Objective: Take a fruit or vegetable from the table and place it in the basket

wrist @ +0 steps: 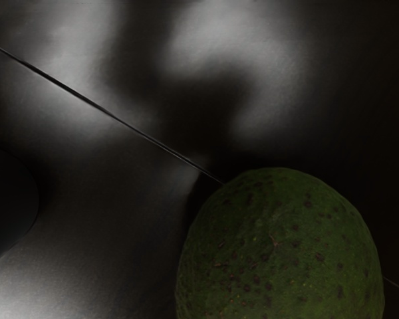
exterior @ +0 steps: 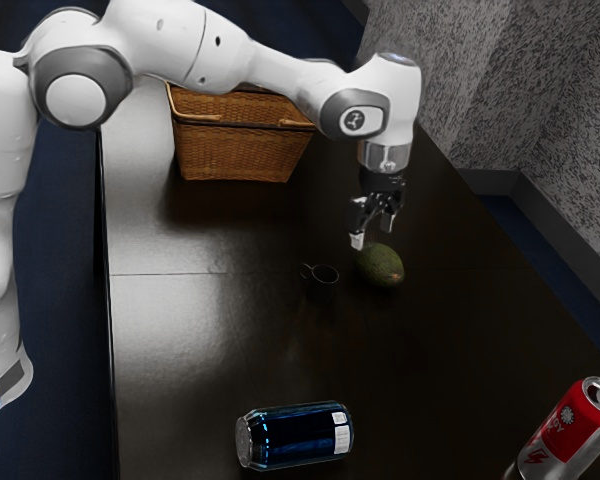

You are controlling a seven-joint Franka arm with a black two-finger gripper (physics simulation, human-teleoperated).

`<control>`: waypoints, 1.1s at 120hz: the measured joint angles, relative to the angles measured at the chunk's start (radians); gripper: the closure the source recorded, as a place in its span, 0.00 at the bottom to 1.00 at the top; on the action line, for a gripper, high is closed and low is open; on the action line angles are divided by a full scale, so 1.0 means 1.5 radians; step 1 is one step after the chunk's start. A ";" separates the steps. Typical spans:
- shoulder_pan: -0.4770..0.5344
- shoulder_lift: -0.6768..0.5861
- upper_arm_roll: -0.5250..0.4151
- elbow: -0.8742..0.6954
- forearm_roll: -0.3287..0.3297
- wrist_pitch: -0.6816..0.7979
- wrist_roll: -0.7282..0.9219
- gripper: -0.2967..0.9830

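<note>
My gripper (exterior: 373, 230) hangs open just above the avocado (exterior: 380, 265), its two fingers apart and pointing down. The avocado is dark green and lies on the dark table (exterior: 220, 330). In the wrist view the speckled green avocado (wrist: 279, 249) is large and close under the hand. A brown wicker basket (exterior: 242, 150) with its handle stands farther back, beneath the arm in the exterior view; part of its top is hidden by the arm.
A small dark mug (exterior: 323, 284) stands close beside the avocado, on the exterior view's left. A blue can (exterior: 295, 435) lies on its side at the near part of the table, and a red and silver can (exterior: 572, 428) is at the lower right corner.
</note>
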 joint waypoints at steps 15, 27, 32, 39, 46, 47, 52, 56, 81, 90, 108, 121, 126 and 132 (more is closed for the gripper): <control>-0.002 -0.005 -0.006 -0.011 0.020 0.003 0.025 0.23; -0.002 -0.005 -0.007 -0.012 0.023 0.005 0.041 0.23; -0.001 -0.004 -0.007 -0.013 0.023 0.005 0.047 0.23; 0.003 -0.002 -0.006 -0.013 0.022 0.006 0.055 0.23; 0.006 0.000 -0.005 -0.013 0.022 0.006 0.062 0.23; 0.007 0.001 -0.005 -0.013 0.022 0.006 0.063 0.23; 0.008 0.003 -0.004 -0.013 0.022 0.006 0.067 0.23; 0.008 0.005 -0.004 -0.012 0.022 0.006 0.071 0.23; 0.000 0.014 -0.006 -0.009 0.024 0.014 0.087 0.23; -0.001 0.017 -0.006 -0.009 0.024 0.018 0.092 0.23; -0.004 0.035 -0.007 -0.006 0.021 0.029 0.100 0.23; -0.006 0.047 -0.008 -0.004 0.016 0.039 0.105 0.23; -0.006 0.050 -0.008 -0.005 0.011 0.043 0.107 0.23; -0.006 0.053 -0.008 -0.005 0.005 0.047 0.109 0.23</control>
